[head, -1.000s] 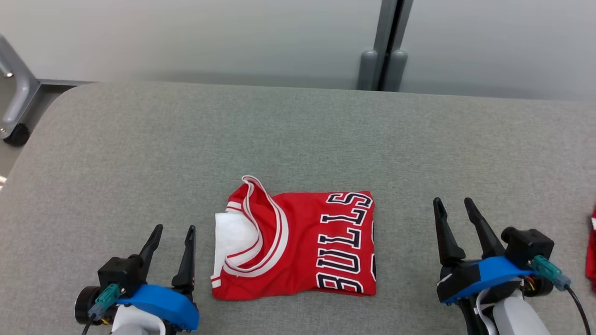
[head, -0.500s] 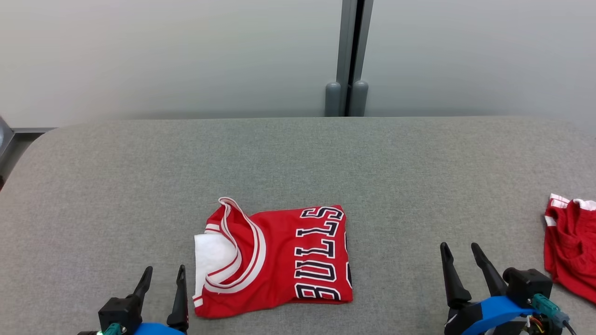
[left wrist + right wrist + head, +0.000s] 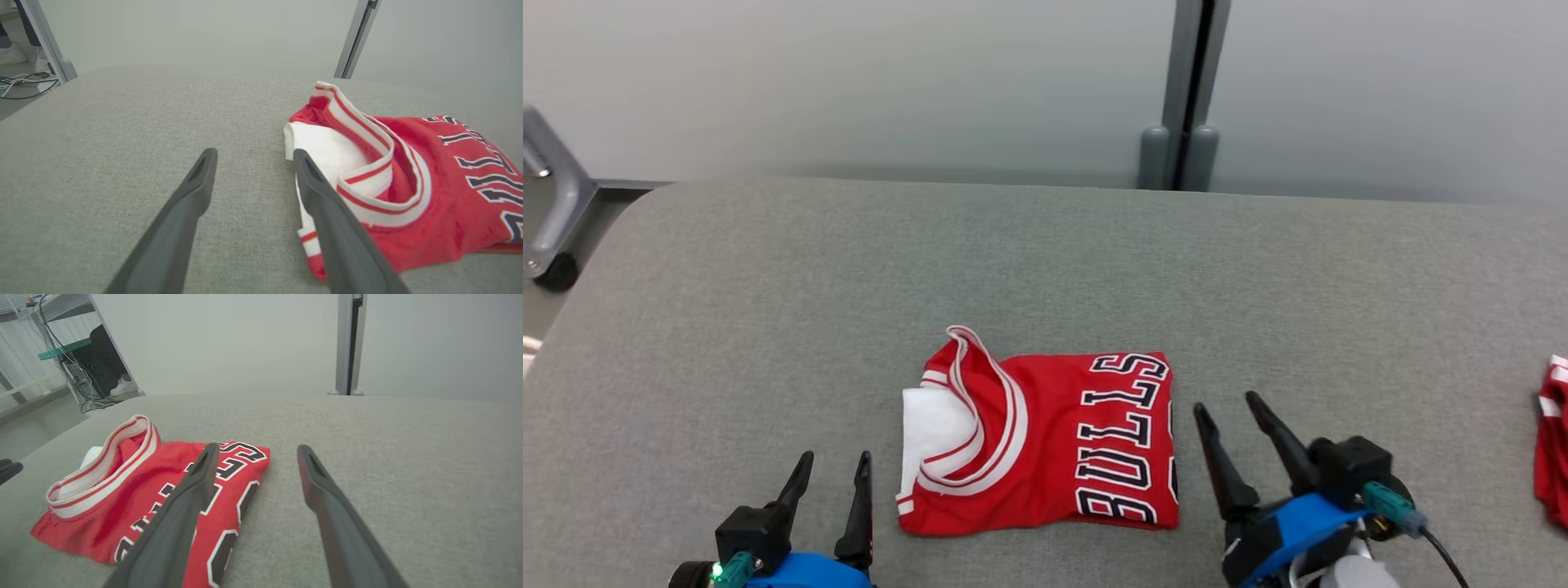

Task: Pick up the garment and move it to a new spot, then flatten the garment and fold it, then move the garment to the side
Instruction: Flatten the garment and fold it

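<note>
Grey padded tabletop (image 3: 768, 286) bears the folded red jersey (image 3: 1054, 441) near me, about midway across. My left gripper (image 3: 836, 454) and right gripper (image 3: 1223, 400) flank it, fingers spread and empty, ready, I judge, to shift it aside.

Dark tool fingers (image 3: 1222, 462), blue mounts (image 3: 1294, 519), teal plugs (image 3: 1381, 496)

We find the left tool (image 3: 835, 457) low at the near edge of the tabletop (image 3: 768, 286), fingers apart, pointing toward the far edge. The right tool (image 3: 1224, 402), also fingers apart, leans slightly leftward.
</note>
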Tool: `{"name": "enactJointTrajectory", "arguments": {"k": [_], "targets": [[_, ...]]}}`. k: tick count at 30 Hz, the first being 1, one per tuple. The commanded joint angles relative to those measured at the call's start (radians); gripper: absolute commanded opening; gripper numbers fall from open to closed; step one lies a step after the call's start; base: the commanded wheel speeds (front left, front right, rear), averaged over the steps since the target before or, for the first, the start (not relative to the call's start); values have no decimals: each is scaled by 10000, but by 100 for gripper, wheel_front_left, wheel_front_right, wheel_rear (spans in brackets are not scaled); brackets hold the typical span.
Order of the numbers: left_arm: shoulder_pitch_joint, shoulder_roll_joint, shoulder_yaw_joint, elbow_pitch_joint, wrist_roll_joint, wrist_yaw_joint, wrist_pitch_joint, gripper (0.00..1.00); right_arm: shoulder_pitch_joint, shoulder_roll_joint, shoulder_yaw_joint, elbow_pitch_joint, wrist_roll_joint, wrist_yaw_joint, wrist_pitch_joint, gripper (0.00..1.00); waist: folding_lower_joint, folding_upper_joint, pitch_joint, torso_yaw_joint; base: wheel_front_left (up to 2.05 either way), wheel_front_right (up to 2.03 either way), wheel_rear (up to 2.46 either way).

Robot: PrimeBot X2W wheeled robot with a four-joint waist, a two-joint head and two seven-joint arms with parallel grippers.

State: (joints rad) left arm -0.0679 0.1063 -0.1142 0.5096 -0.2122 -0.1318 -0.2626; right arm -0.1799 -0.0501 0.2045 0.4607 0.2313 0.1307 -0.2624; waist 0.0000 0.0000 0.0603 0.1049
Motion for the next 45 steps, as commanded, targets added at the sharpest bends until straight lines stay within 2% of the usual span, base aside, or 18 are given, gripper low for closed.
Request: {"name": "enactJointTrajectory", "arguments": {"k": [1,2,10,17,23,31,40,45], "targets": [[-154,107,-72,15,-81,22,-23,100,-231,-21,314,109,139,1,-26,14,0,0,246,363,0,0,0],[-190,117,-159,60,-122,22,-23,100,-384,-29,559,264,197,1,-25,0,0,0,310,545,0,0,0],[-459,394,-609,217,-692,22,-23,100,-2102,-35,2466,1592,309,1,-26,0,0,0,804,1831,0,0,0],[-593,533,-939,368,-1163,22,-23,100,-3202,-32,3344,2832,329,1,149,0,0,0,1064,2521,0,0,0],[-703,529,-1107,359,-1404,22,-23,100,-3753,-31,3680,3376,178,1,640,0,0,0,1270,2780,0,0,0],[-990,506,-1420,425,-1761,21,-23,100,-4289,-26,4307,3347,234,1,1397,0,0,0,1615,3208,0,0,0],[-1271,531,-1581,587,-2176,21,-23,100,-4758,-28,4330,3732,137,1,2198,0,0,0,1936,3837,0,0,0],[-1263,522,-1550,544,-2250,21,-23,100,-4704,-26,4500,3680,435,1,2348,0,0,0,1966,3914,0,0,0]]}}
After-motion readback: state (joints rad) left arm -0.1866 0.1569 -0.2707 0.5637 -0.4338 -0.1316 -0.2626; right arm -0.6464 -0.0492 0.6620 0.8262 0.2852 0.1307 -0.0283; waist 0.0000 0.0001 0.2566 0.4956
